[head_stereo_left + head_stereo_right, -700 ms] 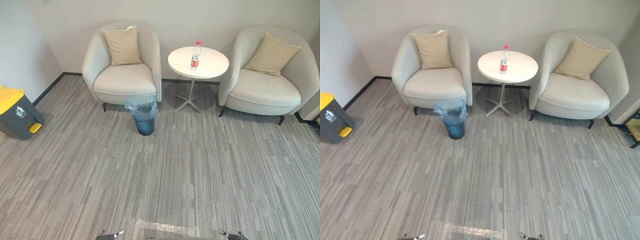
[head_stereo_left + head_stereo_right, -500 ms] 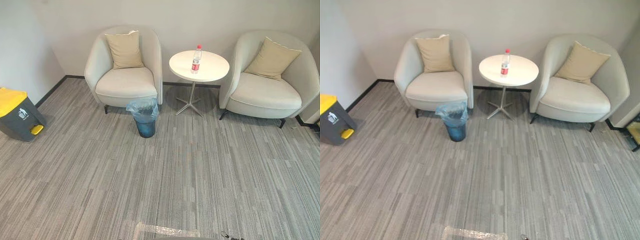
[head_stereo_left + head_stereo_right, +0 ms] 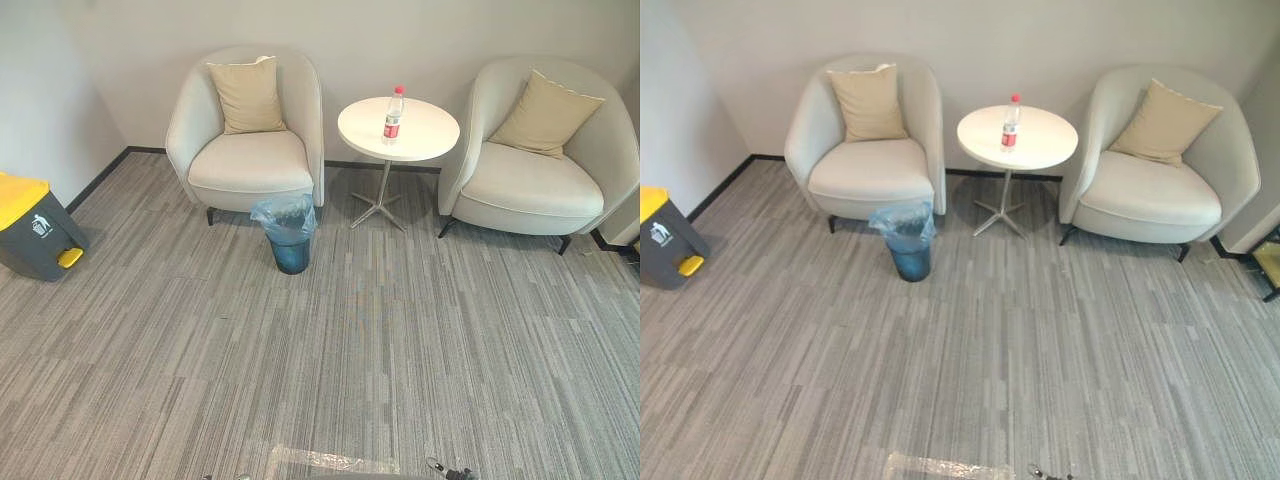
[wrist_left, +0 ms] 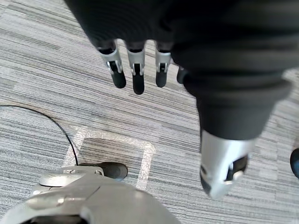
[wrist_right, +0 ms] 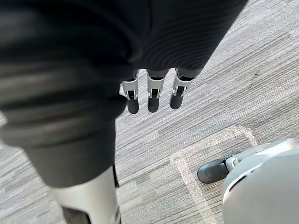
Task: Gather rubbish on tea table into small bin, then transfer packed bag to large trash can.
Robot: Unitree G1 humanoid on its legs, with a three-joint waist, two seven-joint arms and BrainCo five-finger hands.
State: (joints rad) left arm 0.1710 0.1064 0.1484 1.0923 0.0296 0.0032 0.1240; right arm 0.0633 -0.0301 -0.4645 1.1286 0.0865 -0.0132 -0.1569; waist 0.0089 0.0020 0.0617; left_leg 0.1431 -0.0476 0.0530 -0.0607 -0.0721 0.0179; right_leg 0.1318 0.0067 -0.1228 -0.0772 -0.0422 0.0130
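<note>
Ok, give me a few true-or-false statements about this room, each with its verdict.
The bottle stands upright on the tea table. True.
The small bin sits on an armchair. False: it stands on the carpet before the armchair.
The large trash can has a yellow lid. True.
The left hand holds the bottle. False: its straight fingers hold nothing.
The right hand is open. True.

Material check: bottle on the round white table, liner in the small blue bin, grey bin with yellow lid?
Clear bottle with red cap on the round white table: see-through, likely thin plastic.
Bluish liner in the small dark-blue bin: translucent, crinkled film, probably a plastic bag.
Grey pedal bin with yellow lid: smooth, matte, moulded look, likely hard plastic.
</note>
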